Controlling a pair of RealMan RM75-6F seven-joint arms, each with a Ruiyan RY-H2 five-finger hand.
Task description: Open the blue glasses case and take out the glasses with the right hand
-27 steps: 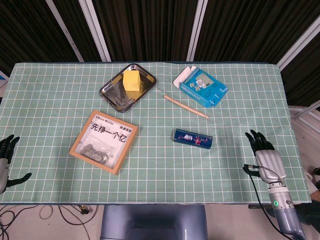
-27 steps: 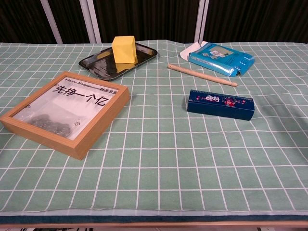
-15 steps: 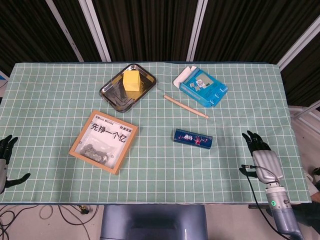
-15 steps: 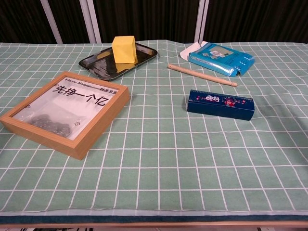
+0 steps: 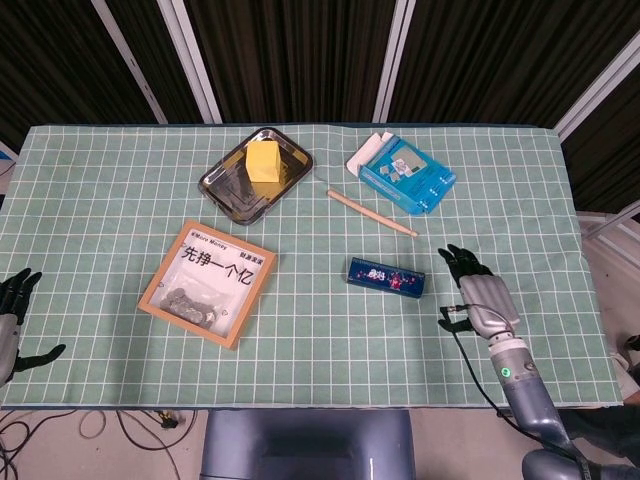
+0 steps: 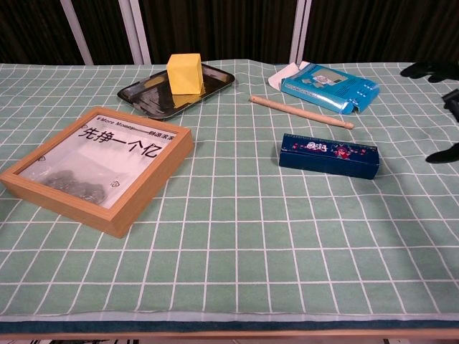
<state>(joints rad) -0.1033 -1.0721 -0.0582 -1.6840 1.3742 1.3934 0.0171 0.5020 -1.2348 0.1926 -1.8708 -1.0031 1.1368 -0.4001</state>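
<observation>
With our right hand (image 5: pixel 480 298) just right of the closed blue glasses case (image 5: pixel 387 277), fingers spread wide and empty, we risk shoving the light case left instead of lifting its lid

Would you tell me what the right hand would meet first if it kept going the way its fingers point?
Probably nothing: the right hand points past the closed blue glasses case.

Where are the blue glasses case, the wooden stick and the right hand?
blue glasses case (image 5: pixel 387 278), head view, middle of its closed lid.
wooden stick (image 5: pixel 371 212), head view, midway along its shaft.
right hand (image 5: pixel 482 298), head view, grey back of the hand.
</observation>
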